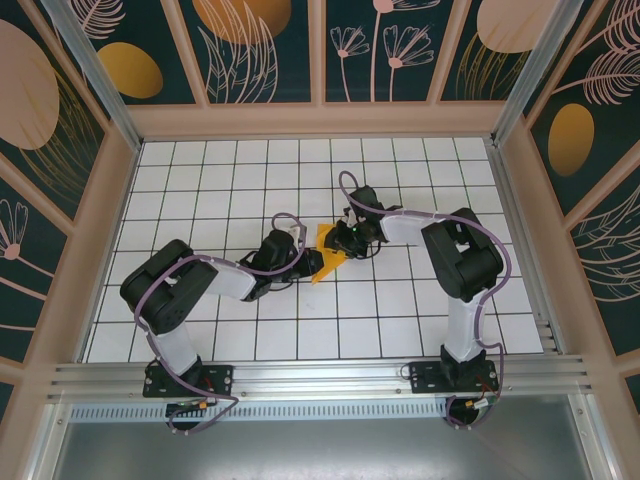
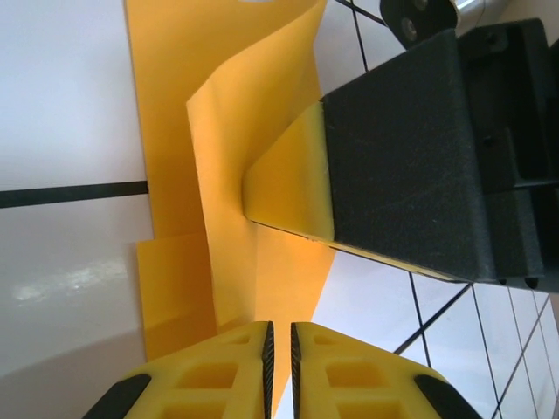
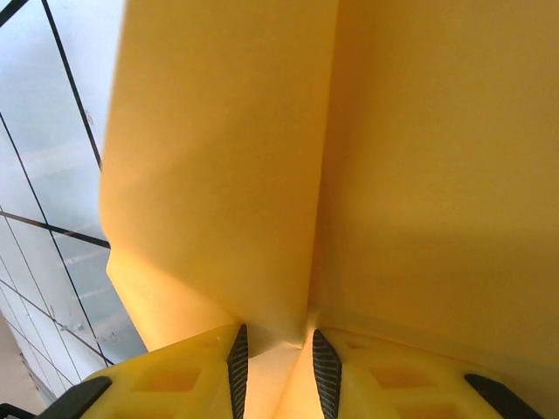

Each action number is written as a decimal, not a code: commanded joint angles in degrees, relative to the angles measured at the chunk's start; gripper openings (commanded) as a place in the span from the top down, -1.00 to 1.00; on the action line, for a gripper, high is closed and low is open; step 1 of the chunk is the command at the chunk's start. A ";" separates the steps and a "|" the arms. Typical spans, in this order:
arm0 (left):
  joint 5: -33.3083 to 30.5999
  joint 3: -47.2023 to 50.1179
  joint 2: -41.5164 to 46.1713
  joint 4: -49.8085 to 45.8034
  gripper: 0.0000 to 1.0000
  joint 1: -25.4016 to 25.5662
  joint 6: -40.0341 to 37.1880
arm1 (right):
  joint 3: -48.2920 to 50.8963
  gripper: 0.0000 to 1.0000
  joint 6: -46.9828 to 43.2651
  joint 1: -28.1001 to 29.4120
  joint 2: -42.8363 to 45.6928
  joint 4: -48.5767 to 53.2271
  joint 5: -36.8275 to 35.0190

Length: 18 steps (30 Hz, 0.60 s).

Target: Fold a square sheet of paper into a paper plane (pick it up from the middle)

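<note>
We've got the floppy, crease-prone square sheet of paper [image 1: 326,252] mid-desk, left hand [image 2: 279,360] pinched together on its edge, right hand [image 3: 278,365] part open at its fold.

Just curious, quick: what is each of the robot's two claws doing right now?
Left gripper: closed, paper running down to it, grip unclear.
Right gripper: slightly open, paper between its jaws.

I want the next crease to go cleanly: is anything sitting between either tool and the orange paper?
Nothing visible does. The right tool is part open at a fold of the paper, and the left tool, fingers nearly together, sits at the paper's edge. Around them is tiled table.
</note>
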State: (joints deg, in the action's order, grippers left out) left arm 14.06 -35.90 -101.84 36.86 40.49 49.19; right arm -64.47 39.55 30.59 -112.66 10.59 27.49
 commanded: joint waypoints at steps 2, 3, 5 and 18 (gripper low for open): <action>-3.07 -1.32 -0.37 -2.59 0.68 -0.07 -0.49 | 3.73 0.35 0.51 -0.88 -7.27 4.62 -12.24; -3.53 -1.41 -0.37 -2.99 0.69 -0.06 -0.55 | 3.73 0.35 0.51 -0.84 -7.24 4.72 -12.32; -4.21 -1.53 -0.29 -3.67 0.69 -0.06 -0.76 | 3.82 0.36 0.68 -0.97 -7.23 4.68 -12.37; -4.49 -2.42 -0.87 -4.93 0.69 -0.07 -1.55 | 4.35 0.38 1.29 -1.13 -7.15 4.62 -12.72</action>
State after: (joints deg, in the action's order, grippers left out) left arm 9.98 -36.80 -101.86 32.80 40.49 49.08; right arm -64.29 40.01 30.48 -112.66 10.52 27.46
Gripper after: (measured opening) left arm 0.158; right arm 0.312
